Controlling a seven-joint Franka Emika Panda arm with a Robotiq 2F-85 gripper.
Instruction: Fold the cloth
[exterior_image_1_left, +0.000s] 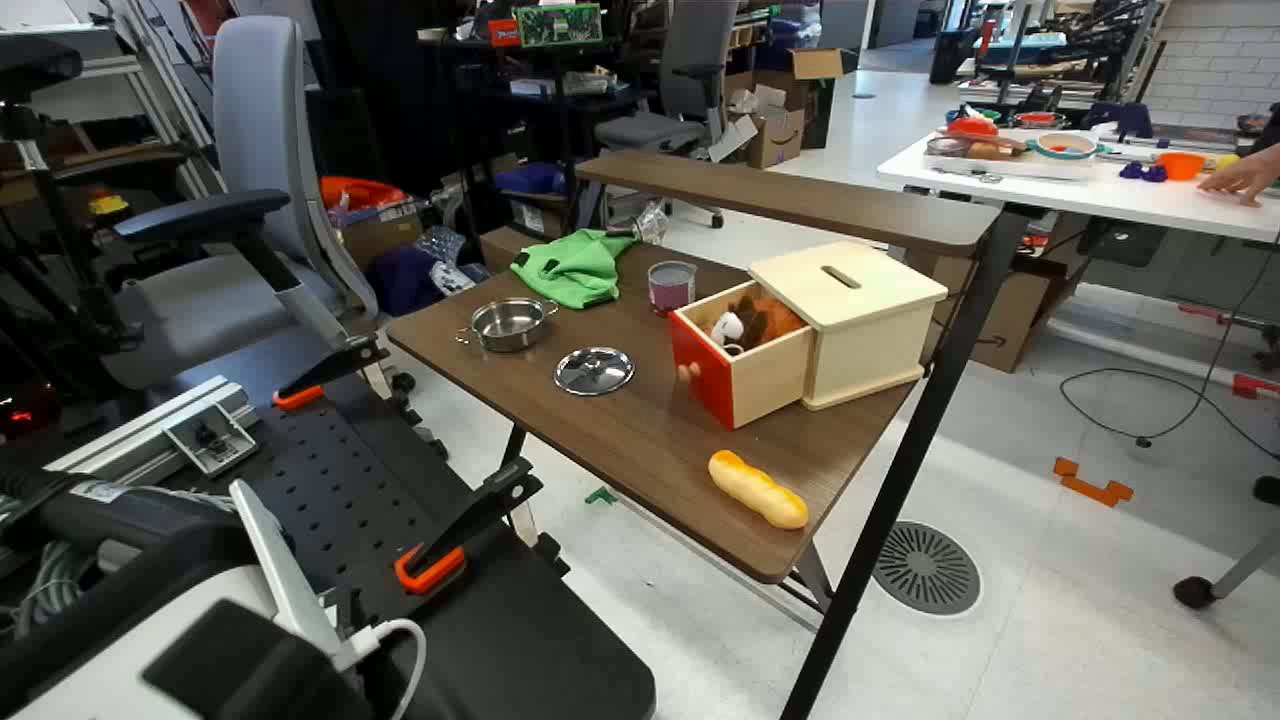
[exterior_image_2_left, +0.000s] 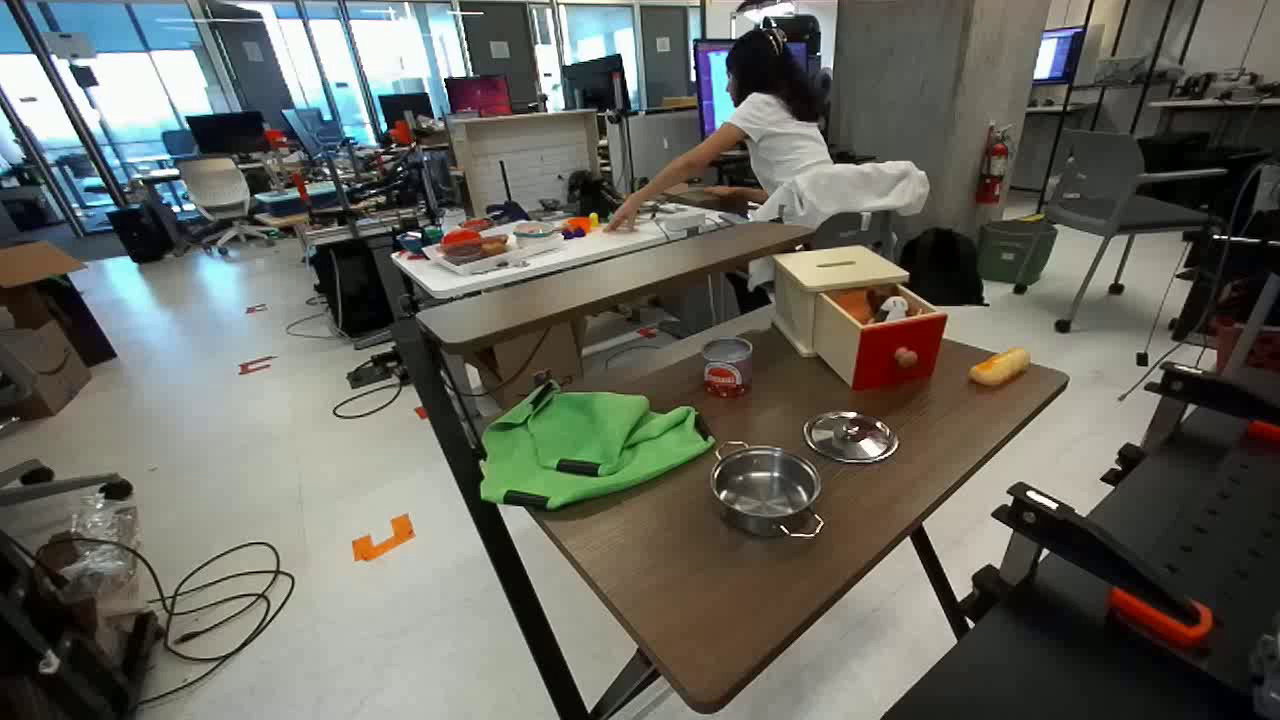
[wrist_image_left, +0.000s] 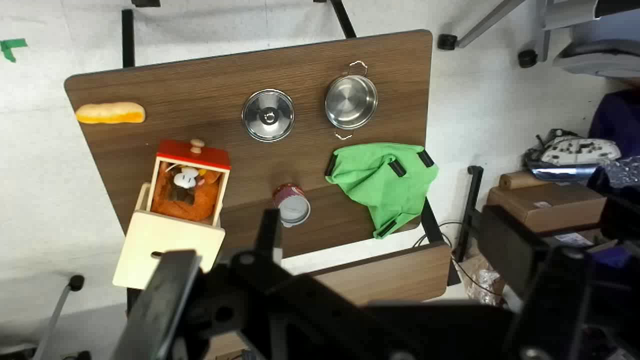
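Wrist view, twelve at top: my gripper (wrist_image_left: 345, 245) hung spread, holding nothing, a stance I took as ready to admit an edge; green cloth (wrist_image_left: 387, 187) lay rumpled at three o'clock, not yet squared, partly overhanging the table (wrist_image_left: 200, 90); its black patches (wrist_image_left: 397, 168) probably served as pinch marks; pot (wrist_image_left: 351, 102) sat just beside the cloth, at its eleven o'clock, so folding that way, I judged, risked catching on it.

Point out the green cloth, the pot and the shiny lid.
Green cloth (wrist_image_left: 384, 181): wrist view, middle of the fabric.
Pot (exterior_image_2_left: 766, 490): an exterior view, its inside.
Shiny lid (wrist_image_left: 270, 117): wrist view, central knob.
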